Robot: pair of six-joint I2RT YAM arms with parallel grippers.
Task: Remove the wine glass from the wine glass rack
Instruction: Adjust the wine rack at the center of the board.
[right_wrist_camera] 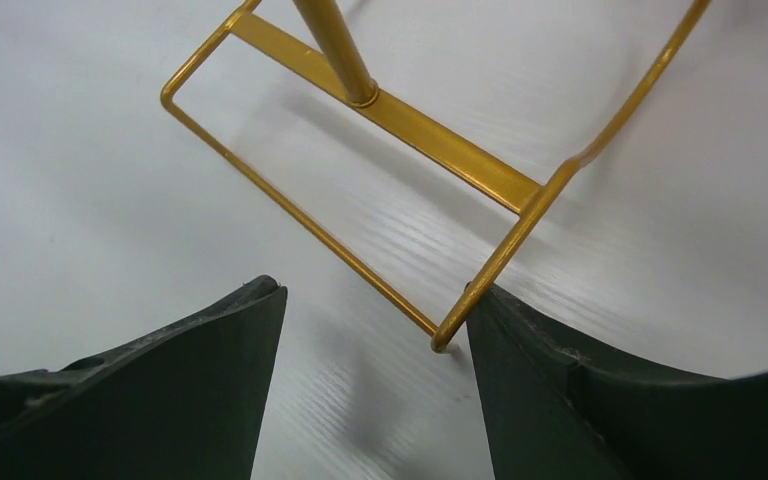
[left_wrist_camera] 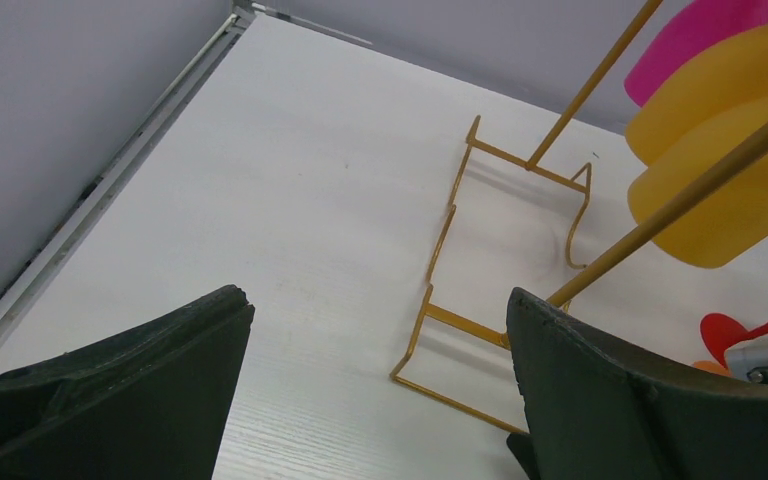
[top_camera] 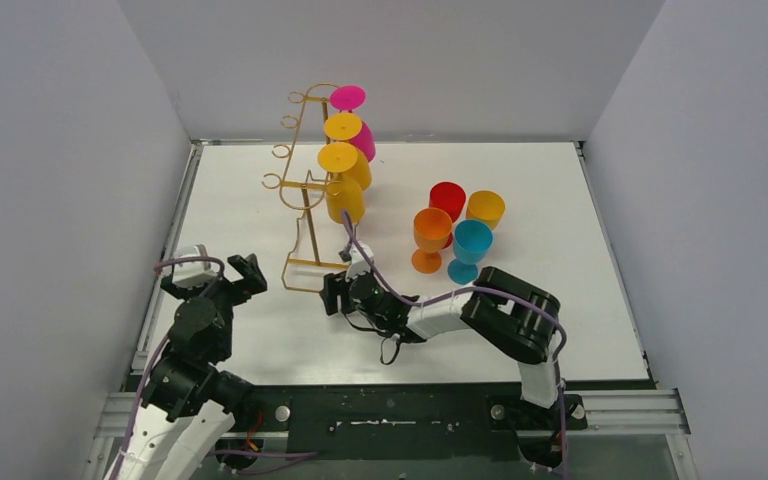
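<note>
Tabletop (top_camera: pixel 560 180): white, carries everything below.
Rack (right_wrist_camera: pixel 430 140): gold wire, standing left of centre. Its near base corner lies between my right fingers. The step, as I judge it: pin that base low and flat, so nothing tips when a glass slides off its hook.
Wine glass (top_camera: pixel 345 200): nearest yellow one, hanging upside down on the rack.
Right claw (right_wrist_camera: pixel 372 292): about half open, gripping nothing; contact with the wire, cannot tell.
Left claw (left_wrist_camera: pixel 377 297): wide, empty, high above the table.

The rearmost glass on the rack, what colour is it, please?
Magenta; the glass shows best in the top external view.
</note>
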